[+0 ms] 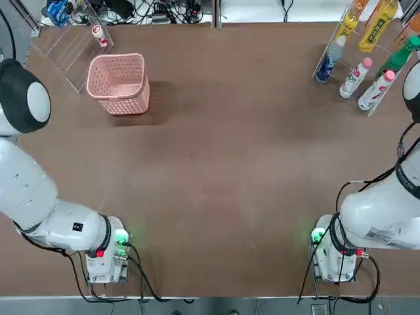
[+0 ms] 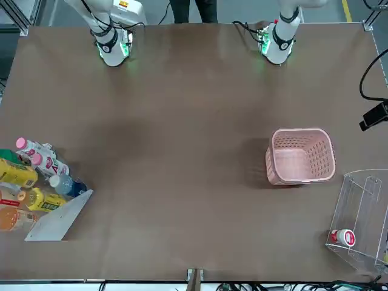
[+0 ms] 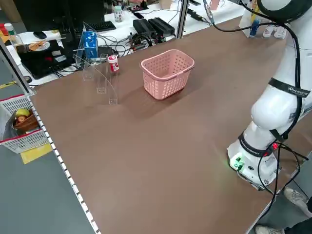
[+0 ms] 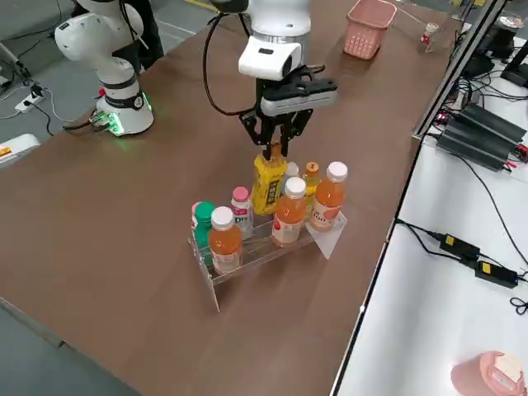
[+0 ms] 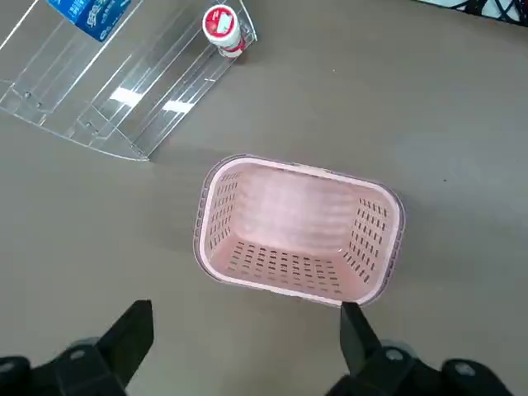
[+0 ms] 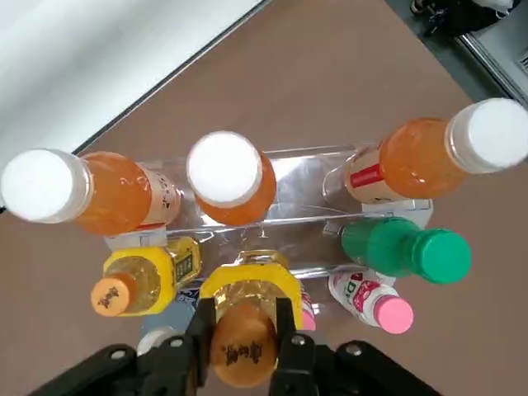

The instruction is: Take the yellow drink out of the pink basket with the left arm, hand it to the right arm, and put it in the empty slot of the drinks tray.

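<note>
My right gripper [image 4: 275,150] is shut on the neck of the yellow drink [image 4: 268,186], holding it upright over the drinks tray [image 4: 330,238]. The bottle's lower end sits down among the other bottles. In the right wrist view the yellow drink [image 6: 247,287] is clamped between my right gripper's [image 6: 243,323] fingers, above a lane of the tray [image 6: 305,186]. My left gripper [image 5: 243,330] hangs open above the near side of the pink basket [image 5: 280,264], which holds nothing. The basket [image 1: 128,105] stands at the table's far left.
Orange bottles [image 6: 231,181], a green bottle [image 6: 404,247] and pink-capped white bottles [image 6: 367,301] fill the tray's other lanes. A second clear rack [image 5: 107,99] with a small red-capped bottle [image 5: 221,26] stands beyond the basket. Cables run along the far edge.
</note>
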Action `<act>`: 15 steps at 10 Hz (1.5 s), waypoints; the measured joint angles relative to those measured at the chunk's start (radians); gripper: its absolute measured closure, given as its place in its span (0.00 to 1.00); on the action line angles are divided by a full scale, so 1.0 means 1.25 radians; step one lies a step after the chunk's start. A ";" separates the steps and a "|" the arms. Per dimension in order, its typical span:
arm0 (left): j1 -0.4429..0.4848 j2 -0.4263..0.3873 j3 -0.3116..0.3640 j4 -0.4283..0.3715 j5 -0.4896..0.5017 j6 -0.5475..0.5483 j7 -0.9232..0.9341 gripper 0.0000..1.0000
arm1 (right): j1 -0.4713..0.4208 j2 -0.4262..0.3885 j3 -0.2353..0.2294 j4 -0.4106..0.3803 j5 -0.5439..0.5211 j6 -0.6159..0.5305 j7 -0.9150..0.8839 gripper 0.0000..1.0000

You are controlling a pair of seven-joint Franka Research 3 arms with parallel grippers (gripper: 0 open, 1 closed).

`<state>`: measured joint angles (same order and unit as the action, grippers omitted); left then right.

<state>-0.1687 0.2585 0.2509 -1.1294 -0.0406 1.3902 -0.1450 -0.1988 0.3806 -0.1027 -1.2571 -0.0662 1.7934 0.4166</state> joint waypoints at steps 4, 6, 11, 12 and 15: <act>0.000 0.000 0.000 0.000 0.000 0.000 0.001 0.00 | 0.000 0.011 0.000 -0.015 0.000 0.016 -0.037 0.67; 0.000 0.000 0.000 0.000 0.000 0.000 0.001 0.00 | 0.000 0.022 0.000 -0.016 0.000 0.019 -0.054 0.67; 0.001 0.000 0.003 0.000 0.000 0.000 0.001 0.00 | -0.001 0.034 0.000 -0.037 0.000 0.054 -0.086 0.67; 0.001 0.000 0.003 0.000 0.000 0.000 0.001 0.00 | -0.001 0.038 0.000 -0.039 0.000 0.056 -0.090 0.67; 0.001 0.000 0.003 0.000 0.000 0.000 0.001 0.00 | -0.001 0.046 0.000 -0.045 0.000 0.061 -0.110 0.67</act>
<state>-0.1674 0.2585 0.2551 -1.1294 -0.0406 1.3902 -0.1438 -0.1996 0.4375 -0.1030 -1.3129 -0.0662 1.8700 0.2796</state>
